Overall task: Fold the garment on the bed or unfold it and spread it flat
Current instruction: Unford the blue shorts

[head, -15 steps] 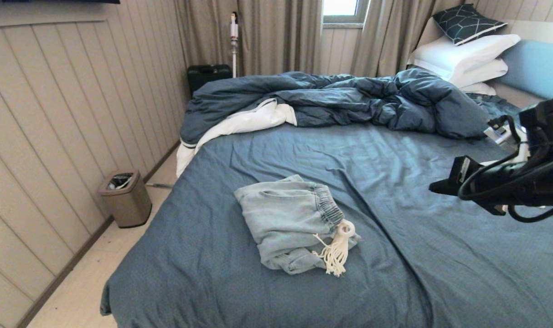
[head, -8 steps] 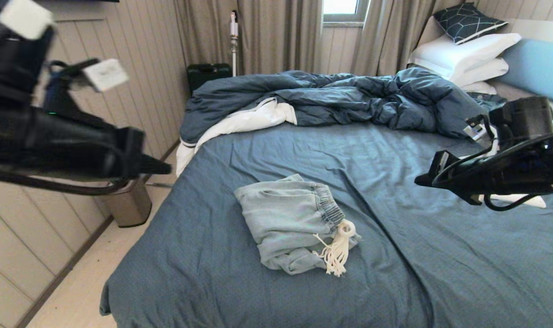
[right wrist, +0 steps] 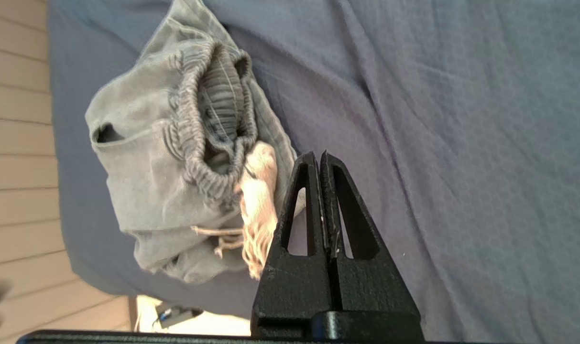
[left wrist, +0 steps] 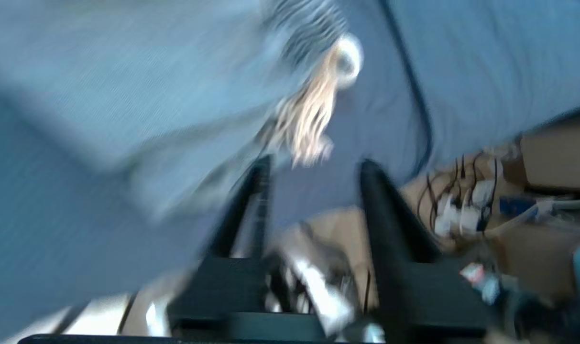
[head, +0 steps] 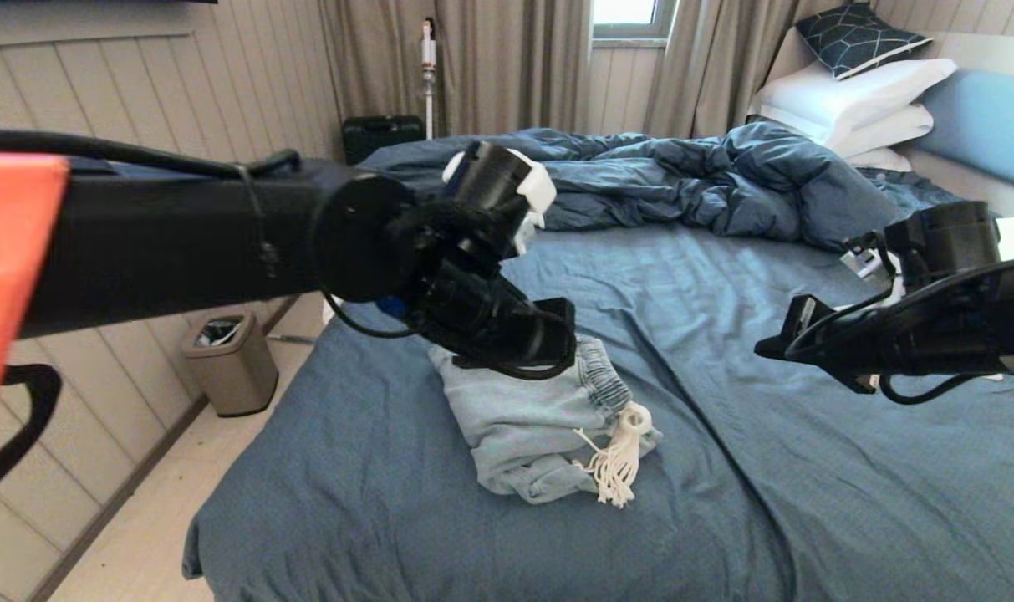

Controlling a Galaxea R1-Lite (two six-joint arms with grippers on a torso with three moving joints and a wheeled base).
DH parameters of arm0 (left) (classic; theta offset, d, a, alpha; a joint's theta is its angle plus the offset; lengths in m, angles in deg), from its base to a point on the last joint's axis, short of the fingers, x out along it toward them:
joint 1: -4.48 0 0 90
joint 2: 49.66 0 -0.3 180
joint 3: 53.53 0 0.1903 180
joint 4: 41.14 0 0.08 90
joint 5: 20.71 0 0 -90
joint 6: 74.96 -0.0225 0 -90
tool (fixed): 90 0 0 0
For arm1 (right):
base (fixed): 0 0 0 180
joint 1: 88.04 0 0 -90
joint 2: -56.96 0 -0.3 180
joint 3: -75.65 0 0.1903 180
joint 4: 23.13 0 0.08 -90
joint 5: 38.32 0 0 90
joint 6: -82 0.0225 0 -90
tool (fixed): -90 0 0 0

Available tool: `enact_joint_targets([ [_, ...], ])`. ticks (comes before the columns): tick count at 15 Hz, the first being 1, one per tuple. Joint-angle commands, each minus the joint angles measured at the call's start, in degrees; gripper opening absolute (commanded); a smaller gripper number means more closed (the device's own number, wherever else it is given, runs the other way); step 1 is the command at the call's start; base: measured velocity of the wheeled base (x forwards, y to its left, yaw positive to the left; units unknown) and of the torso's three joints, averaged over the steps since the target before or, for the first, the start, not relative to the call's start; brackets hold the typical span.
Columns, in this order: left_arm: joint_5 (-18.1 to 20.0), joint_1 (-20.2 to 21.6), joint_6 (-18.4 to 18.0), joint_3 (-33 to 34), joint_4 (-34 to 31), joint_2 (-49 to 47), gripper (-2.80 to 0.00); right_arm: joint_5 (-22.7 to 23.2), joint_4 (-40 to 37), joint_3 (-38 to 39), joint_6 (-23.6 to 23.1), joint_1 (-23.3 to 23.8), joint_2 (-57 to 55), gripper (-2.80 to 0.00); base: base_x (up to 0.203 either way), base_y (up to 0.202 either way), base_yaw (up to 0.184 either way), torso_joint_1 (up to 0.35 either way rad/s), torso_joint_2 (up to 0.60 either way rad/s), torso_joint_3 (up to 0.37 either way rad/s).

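Lying bunched near the middle of the bed, the garment shows its gathered waistband and white tasselled drawstring toward our right, while a rumpled duvet and pillows occupy the far end. We see the left gripper above the garment's far edge, its jaws parted and holding nothing, though the wrist view is blurred. We see the right gripper well to the garment's right, above bare sheet, its jaws pressed together and gripping nothing.
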Motion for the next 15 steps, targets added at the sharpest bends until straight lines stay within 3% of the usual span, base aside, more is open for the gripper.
enact_joint_targets([
  [1,-1.5,-1.3,0.6,-1.6,3.5,-6.7,0.0,1.1,0.0,0.4,0.2,1.1,0.3,-2.8,0.0,0.0,0.0,0.0,0.0,0.0],
  [6,-8.0,-1.7,0.8,-2.0,9.8,-13.9,0.0,2.0,2.0,1.8,0.1,1.7,0.3,-2.8,0.0,0.0,0.0,0.0,0.0,0.0],
  [9,-15.0,-1.6,0.7,-2.3,13.8,-17.7,0.0,2.0,6.9,4.2,0.2,1.8,0.2,-2.8,0.0,0.0,0.0,0.0,0.0,0.0],
  [13,-23.8,-1.6,0.0,-2.3,17.5,-19.7,0.0,2.0,7.5,4.7,0.2,1.5,0.1,-2.8,0.0,0.0,0.0,0.0,0.0,0.0],
  [15,-24.4,-1.6,-0.6,-2.3,18.5,-21.4,0.0,2.1,7.5,5.2,0.2,1.5,0.3,-2.8,0.0,0.0,0.0,0.0,0.0,0.0],
])
